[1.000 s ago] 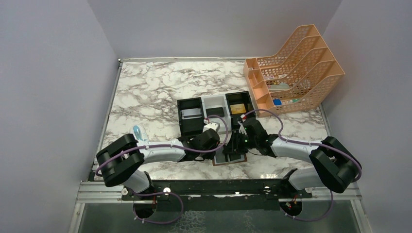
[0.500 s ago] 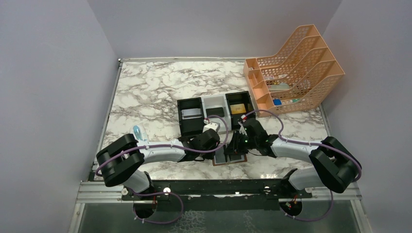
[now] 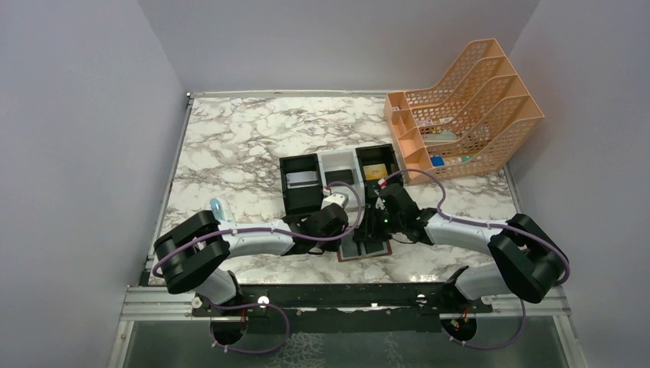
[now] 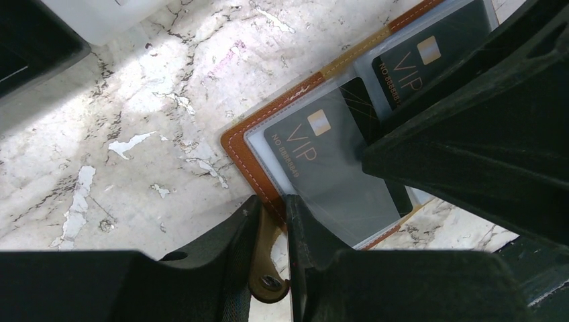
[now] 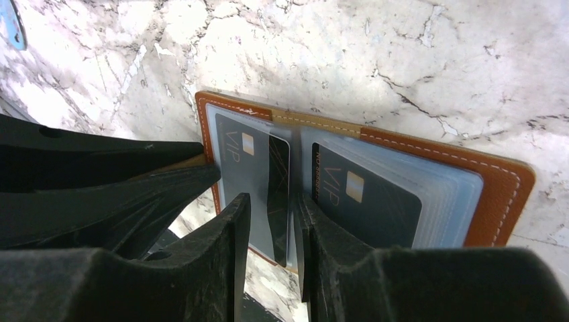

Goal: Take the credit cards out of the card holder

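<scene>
The brown leather card holder (image 3: 366,250) lies open on the marble near the front edge. In the left wrist view my left gripper (image 4: 272,209) is shut on its edge by the snap tab (image 4: 267,268). Dark grey VIP cards sit in its clear pockets, one on the left (image 5: 243,168) and one on the right (image 5: 362,201). Another dark card (image 5: 278,176) sticks partway out of the left pocket. My right gripper (image 5: 272,201) straddles this card, with its jaws slightly apart. The card rests against one finger (image 5: 315,235), with a gap to the other.
A black-and-white three-compartment tray (image 3: 341,162) stands just beyond the card holder. A gold-tan card (image 3: 375,172) lies in its right bin and a grey card (image 3: 301,179) in its left. An orange mesh file rack (image 3: 467,107) is at the back right. A small blue object (image 3: 218,207) lies at the left.
My right gripper has shifted slightly toward the tray and to the left over the card holder. The left gripper and the card holder have stayed in place.
</scene>
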Motion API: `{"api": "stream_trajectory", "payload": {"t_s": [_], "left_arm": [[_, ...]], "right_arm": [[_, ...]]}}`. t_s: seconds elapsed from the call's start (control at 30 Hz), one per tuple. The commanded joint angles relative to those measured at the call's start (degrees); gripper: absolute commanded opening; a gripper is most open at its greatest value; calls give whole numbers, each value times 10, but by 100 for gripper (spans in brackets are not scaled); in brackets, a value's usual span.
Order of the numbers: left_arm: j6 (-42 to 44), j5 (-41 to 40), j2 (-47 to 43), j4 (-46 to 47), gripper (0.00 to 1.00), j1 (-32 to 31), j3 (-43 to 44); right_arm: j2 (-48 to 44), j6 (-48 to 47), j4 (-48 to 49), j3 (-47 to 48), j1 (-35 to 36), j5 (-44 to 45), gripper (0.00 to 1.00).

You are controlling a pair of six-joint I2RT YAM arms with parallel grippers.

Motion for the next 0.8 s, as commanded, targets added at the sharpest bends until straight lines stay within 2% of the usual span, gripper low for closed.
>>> {"api": "stream_trajectory", "payload": {"t_s": [0.0, 0.17, 0.37, 0.57, 0.77], "left_arm": [[6, 0, 20, -24, 23, -4, 8], [8, 2, 27, -24, 22, -4, 9], [6, 2, 24, -27, 21, -5, 7], [6, -7, 18, -37, 19, -5, 2], [5, -9, 26, -40, 18, -5, 5]], "right_arm": [[28, -17, -18, -4, 1, 20, 31], [29, -2, 17, -17, 1, -13, 27], [34, 56, 130, -55, 1, -86, 20], [8, 50, 132, -58, -9, -97, 13], [-12, 23, 139, -68, -34, -160, 16]]}}
